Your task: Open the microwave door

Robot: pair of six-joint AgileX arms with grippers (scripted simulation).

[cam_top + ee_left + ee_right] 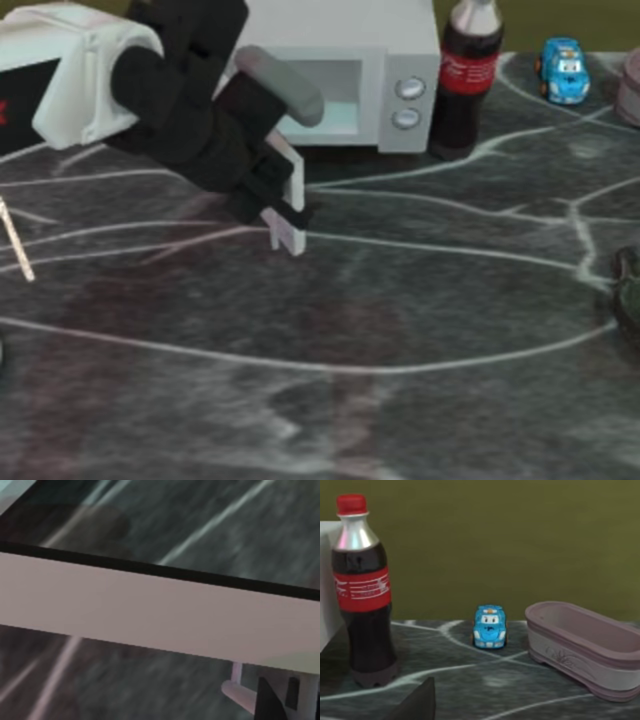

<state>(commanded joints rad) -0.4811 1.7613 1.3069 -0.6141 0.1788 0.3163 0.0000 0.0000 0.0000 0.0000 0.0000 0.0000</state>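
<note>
The pale grey-white microwave (pixel 345 30) stands at the back middle of the table, its light blue interior (pixel 335 100) showing. The microwave door (pixel 290 185) is swung out toward the table's front and appears edge-on in the top view. In the left wrist view it fills the picture as a broad pale panel (pixel 150 610), with its bar handle (pixel 240 694) below. My left gripper (pixel 280 212) is at the door's outer end, shut on the handle, with one dark finger (pixel 272 707) beside the bar. My right gripper (pixel 628 305) is parked at the table's right edge.
Right of the microwave stands a cola bottle (pixel 465 75), a small blue toy car (pixel 562 68) and a mauve planter trough (pixel 580 650). A thin pale stick (pixel 15 240) lies at the far left. The tabletop is dark marble with pale veins.
</note>
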